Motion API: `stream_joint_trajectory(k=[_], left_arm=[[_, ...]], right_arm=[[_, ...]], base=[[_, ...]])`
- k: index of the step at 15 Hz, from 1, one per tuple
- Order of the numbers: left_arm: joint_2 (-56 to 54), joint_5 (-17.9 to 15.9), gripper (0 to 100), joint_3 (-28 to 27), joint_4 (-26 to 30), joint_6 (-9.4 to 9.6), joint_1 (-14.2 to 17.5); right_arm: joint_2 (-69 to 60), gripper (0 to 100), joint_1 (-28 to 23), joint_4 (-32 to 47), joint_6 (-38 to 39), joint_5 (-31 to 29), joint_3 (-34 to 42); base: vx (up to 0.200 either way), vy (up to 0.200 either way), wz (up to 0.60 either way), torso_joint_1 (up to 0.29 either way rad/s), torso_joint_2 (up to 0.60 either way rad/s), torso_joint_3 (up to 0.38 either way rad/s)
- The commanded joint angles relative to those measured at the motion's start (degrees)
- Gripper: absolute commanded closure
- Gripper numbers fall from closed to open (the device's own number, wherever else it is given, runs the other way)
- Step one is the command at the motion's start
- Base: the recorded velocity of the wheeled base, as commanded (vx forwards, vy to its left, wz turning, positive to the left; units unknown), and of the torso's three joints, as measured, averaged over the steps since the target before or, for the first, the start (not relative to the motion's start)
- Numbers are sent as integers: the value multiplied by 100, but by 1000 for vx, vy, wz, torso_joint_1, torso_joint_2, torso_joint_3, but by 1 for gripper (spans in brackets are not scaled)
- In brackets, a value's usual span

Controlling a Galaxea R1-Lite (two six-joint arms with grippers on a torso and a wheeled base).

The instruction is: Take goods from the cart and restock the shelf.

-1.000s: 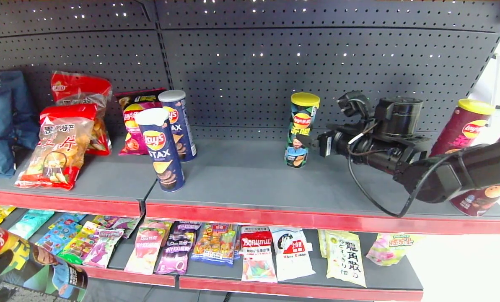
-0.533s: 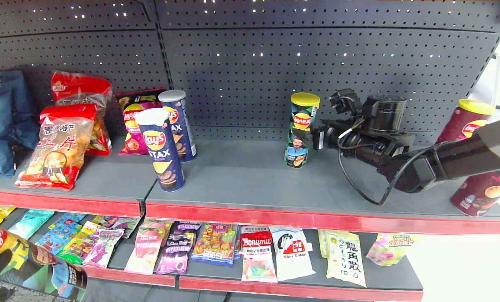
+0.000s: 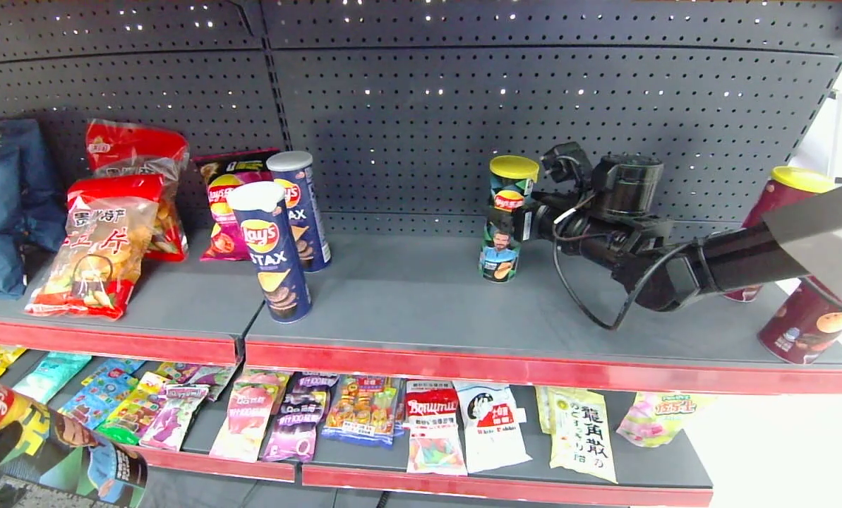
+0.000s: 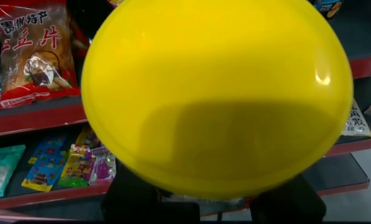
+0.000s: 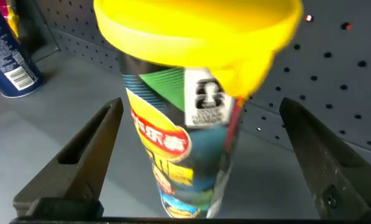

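Reaching farther along the upper shelf than a second ago, the right arm has brought the right gripper (image 3: 514, 226) from beside the shelf can (image 3: 500, 255) right up to it.

Head view: the shelf can, a tall teal-and-black cardboard cylinder with a yellow plastic lid, stands upright near the back edge of the grey metal upper shelf (image 3: 406, 310), which has a red front lip. The gripper sits level with the can's upper half. Two dark blue cylindrical blue cans (image 3: 274, 247) with white lids stand farther left, one near the front edge and one behind it. A maroon can (image 3: 803, 326) stands at the right front corner. The carried can (image 3: 46, 444), a yellow, green and black cardboard tube, lies tilted in front of the left end of the lower shelf (image 3: 505, 487).

Left wrist view: the left gripper (image 4: 204, 202) is closed on the carried can, whose round yellow lid faces the camera. A red snack bag (image 4: 30, 50) lies at the upper shelf's front edge.

Right wrist view: the right gripper's dark fingers (image 5: 79, 162) are spread wide, one on each side of the shelf can, with a gap on both sides and nothing held.
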Motion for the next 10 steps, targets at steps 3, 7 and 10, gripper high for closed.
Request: stream_joint_trajectory(k=[3, 7, 10], left_arm=[[21, 1, 100, 13, -4, -1, 2], [-15, 1, 100, 39, 4, -1, 2], [3, -8, 100, 39, 4, -1, 2]], right_arm=[[296, 0, 30, 0, -5, -21, -392], [410, 0, 30, 0, -5, -47, -418], [454, 100, 13, 0, -14, -108, -489]], base=[[0, 0, 0, 0, 0, 0], [0, 0, 0, 0, 0, 0], [0, 0, 0, 0, 0, 0]])
